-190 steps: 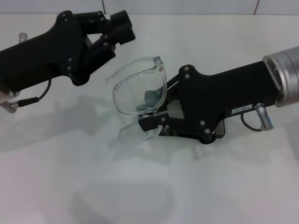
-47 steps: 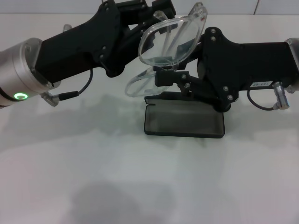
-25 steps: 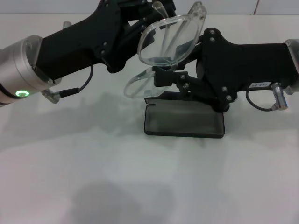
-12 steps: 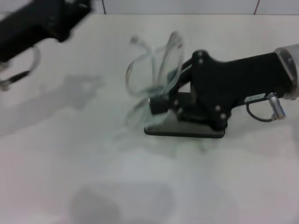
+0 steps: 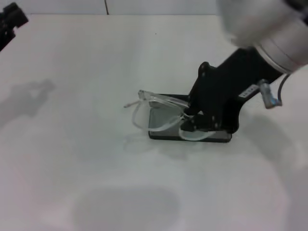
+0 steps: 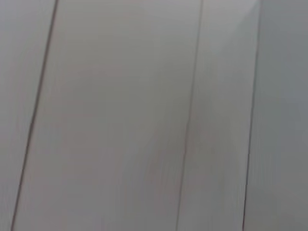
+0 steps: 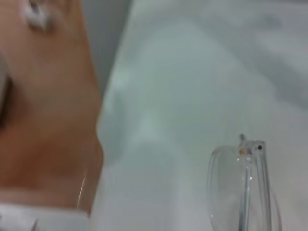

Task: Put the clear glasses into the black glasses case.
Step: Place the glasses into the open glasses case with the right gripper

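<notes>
**A:** ok so biggest thing first; the white table [image 5: 96,168] is basically bare apart from the action in the middle; the right arm comes in from the far right side and its right gripper [image 5: 195,121] is held well above the black glasses case [image 5: 166,135], which lies open and flat on the table; the left gripper [image 5: 10,19] is just a black tip poking in at the far left corner, well apart from everything; can't tell if that one is spread or closed

**B:** and the clear glasses [image 5: 159,118]? in or out?

**A:** still out I'd say; they're tilted over the case, one lens hanging past the case's left edge, the other end down by the gripper; the fingers look clamped on the frame at that end, though the black body hides the actual contact, so that's my read, not a sure thing; the right wrist view only shows one lens [image 7: 240,192] edge-on, nothing of the case

**B:** so what goes wrong from here?

**A:** main risk: letting go now; the overhanging lens could tip the whole thing onto the table, or leave it sat crooked on the rim so the lid never shuts; second: pushing down while it's skewed; the case is light and flat, it'd probably slide or flip; smallest worry: the arms look folded in, but one may still catch the rim
</notes>
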Tool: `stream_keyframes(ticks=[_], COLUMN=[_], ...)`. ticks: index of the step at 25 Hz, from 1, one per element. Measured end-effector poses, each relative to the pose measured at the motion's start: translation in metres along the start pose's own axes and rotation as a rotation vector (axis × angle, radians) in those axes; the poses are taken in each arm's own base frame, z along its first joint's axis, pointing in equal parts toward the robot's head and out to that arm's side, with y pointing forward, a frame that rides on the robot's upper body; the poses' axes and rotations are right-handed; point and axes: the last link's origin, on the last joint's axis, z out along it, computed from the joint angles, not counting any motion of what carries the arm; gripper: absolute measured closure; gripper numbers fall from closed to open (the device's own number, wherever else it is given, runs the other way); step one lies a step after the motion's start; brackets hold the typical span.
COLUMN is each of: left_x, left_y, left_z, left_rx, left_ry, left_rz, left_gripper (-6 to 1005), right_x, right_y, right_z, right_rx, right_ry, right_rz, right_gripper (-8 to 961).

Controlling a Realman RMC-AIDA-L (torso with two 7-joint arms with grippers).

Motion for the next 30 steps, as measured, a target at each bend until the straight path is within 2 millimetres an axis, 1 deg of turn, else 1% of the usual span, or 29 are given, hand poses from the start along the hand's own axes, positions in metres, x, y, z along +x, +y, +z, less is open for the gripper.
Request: stream_keyframes(ticks=[3,7,11,14,19,25,30], left_x=[-0.004,-0.010,-0.014,-0.014,-0.012,-0.009,-0.013], left_y=[0.001,0.004,0.006,0.006,0.004,0.002,0.001], left_z=[-0.009,-0.021,-0.024,-0.023,-0.019,-0.012,-0.008], left_rx=[0.027,0.065,0.075,0.074,0.066,0.052,0.055], left_ry=[-0.011,-0.009,-0.008,-0.011,-0.008,-0.004,-0.019], left_rz=[-0.011,-0.024,-0.029,-0.027,-0.020,-0.012,-0.013], left_gripper=[822,822,822,822,822,822,821], right_x=[-0.023,-0.032,-0.028,-0.017,-0.006,-0.001,0.004], right_y=[-0.008,-0.022,-0.032,-0.038,-0.041,-0.047,-0.053], right_z=[0.007,0.027,0.051,0.071,0.090,0.098,0.104], right_rx=[-0.031,-0.074,-0.083,-0.063,-0.027,0.000,0.023], right_ry=[0.137,0.293,0.383,0.446,0.486,0.495,0.522], right_rz=[0.056,0.115,0.145,0.150,0.134,0.134,0.130], right_gripper=[846,845,844,842,841,838,836])
